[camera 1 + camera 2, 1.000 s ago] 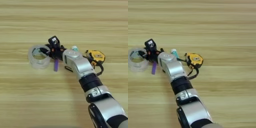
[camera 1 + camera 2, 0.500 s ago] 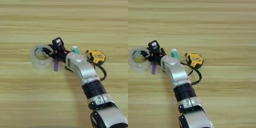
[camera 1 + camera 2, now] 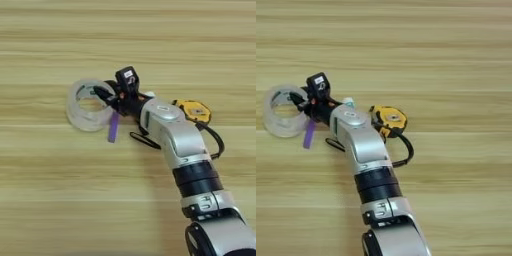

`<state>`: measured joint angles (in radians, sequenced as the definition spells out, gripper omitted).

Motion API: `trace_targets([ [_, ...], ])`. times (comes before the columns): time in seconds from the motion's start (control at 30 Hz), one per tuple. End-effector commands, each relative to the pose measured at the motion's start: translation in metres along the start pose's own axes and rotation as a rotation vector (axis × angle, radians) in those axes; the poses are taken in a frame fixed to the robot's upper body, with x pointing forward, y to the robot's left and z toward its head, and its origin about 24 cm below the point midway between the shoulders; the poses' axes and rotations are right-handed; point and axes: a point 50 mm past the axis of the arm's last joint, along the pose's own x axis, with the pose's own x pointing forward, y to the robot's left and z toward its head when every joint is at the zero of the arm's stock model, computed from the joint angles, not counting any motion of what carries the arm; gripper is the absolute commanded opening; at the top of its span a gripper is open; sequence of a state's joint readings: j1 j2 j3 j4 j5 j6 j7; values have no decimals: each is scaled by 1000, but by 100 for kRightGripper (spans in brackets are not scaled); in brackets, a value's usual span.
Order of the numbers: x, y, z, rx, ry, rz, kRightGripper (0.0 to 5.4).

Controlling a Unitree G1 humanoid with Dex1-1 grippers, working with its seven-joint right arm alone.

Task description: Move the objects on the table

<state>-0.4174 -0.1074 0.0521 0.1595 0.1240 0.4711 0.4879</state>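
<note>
A clear tape roll (image 3: 86, 106) hangs in my right gripper, off the table (image 3: 128, 40), left of centre. My right gripper (image 3: 107, 97) is at the roll's right rim, with its black tip reaching over the wall into the ring. A short purple stick (image 3: 113, 127) lies just below the gripper, beside the roll. Right of the silver forearm (image 3: 170, 132) lies the yellow tape measure (image 3: 194, 110), and my arm's black cable (image 3: 216, 142) loops out below it. Only the teal end of the glue stick (image 3: 348, 101) shows behind the forearm. I cannot pick out the black marker.
A thin black loop (image 3: 142, 140) lies on the wood under the forearm. The things cluster in the table's middle band. Bare wood stretches along the far side and the near left.
The gripper has shifted right and a little farther away, and the forearm has swung more upright. The tape roll has edged slightly the same way. The tape measure has stayed put.
</note>
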Motion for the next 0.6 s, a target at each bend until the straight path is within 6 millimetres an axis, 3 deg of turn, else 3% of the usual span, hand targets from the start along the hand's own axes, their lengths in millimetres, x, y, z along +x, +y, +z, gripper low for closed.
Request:
trace_targets([
  [0.03, -5, -7, 52, -63, -190, -22, 156],
  [0.2, -21, -31, 66, -78, -240, -111, 156],
  [0.4, -47, -63, 59, -50, -259, -239, 156],
  [0.6, -78, -97, 70, -30, -330, -386, 156],
])
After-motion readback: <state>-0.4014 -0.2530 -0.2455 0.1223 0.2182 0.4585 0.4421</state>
